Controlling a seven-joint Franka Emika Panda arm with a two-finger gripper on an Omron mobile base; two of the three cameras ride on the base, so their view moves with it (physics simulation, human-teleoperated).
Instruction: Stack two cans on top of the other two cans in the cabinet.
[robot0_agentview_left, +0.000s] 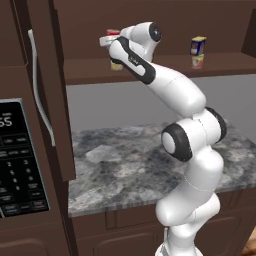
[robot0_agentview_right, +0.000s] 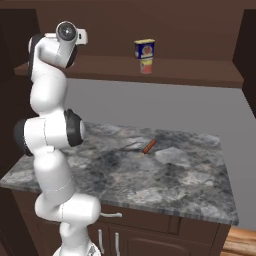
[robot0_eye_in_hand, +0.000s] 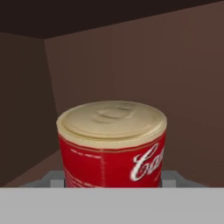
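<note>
Currently: Second Can Held Over Its Base, Placement Pending

You have one stack done: the boxy blue tin with yellow markings (robot0_agentview_right: 144, 49) stands on the silvery-cream round can with a red and yellow label (robot0_agentview_right: 146, 65), on the shelf board of the dark brown wooden wall cabinet (robot0_agentview_left: 165, 70).

The two-finger gripper (robot0_agentview_left: 112, 42) is at the left part of that shelf, clenched on the short round red-and-white can (robot0_eye_in_hand: 111, 144). The hand view shows the can upright between the jaws. Just below it sits the small pale-yellow can (robot0_agentview_left: 116, 65). Whether the two cans touch cannot be told.

Judgement: you are in the placing step of the second stack. Centre the held can over the pale-yellow can, lower it level until seated, then release and withdraw straight back without brushing it.
</note>
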